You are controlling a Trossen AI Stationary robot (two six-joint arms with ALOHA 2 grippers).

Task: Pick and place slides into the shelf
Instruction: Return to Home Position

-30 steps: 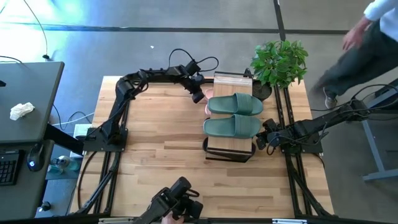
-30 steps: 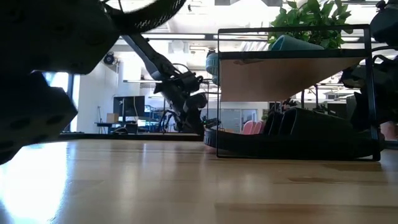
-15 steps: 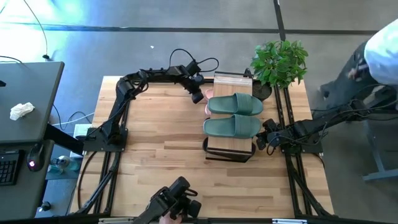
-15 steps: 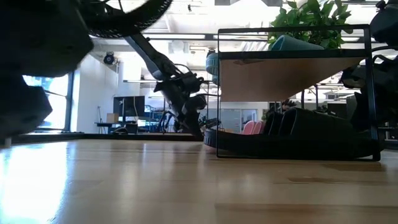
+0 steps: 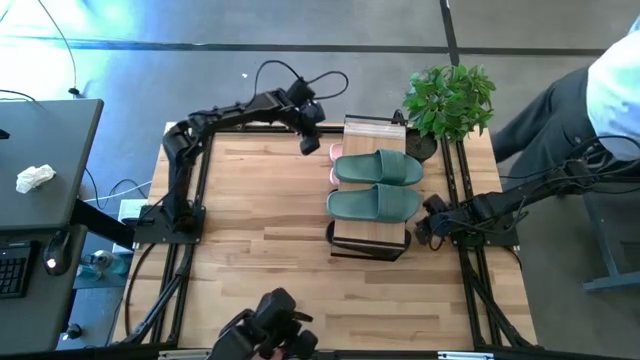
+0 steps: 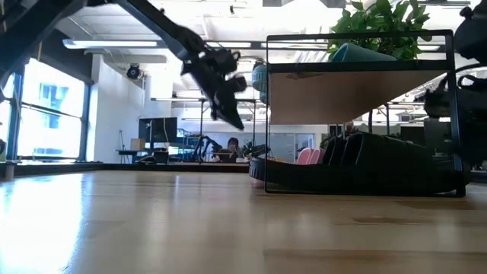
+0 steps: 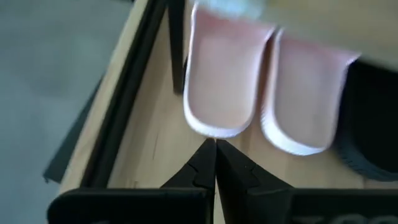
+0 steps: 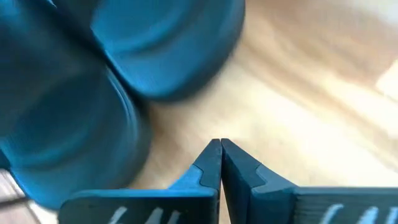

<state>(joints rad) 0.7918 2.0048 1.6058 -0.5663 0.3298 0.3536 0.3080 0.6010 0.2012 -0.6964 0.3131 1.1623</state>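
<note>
High view: sage green slides [image 5: 378,168] lay on shelf [image 5: 375,130] top board; only pink edges peeked out at shelf's left side.
Low view: black slides [image 6: 380,164] and pink slides [image 6: 308,156] sat beneath that board.
Left gripper [image 5: 309,140] hung raised off shelf's left rear corner, fingers pressed together, empty.
Right gripper [image 5: 420,228] sat low at shelf's right side, fingers together, empty.
Wooden table [image 5: 260,230]; potted plant [image 5: 450,100] behind shelf; person [image 5: 600,80] right of shelf; windowed hall beyond.

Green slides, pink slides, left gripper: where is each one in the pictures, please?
green slides [image 5: 375,203]: high view, upper side of one slide of the pair.
pink slides [image 7: 221,87]: left wrist view, footbed of one slide.
left gripper [image 7: 216,152]: left wrist view, where its shut fingertips meet.
</note>
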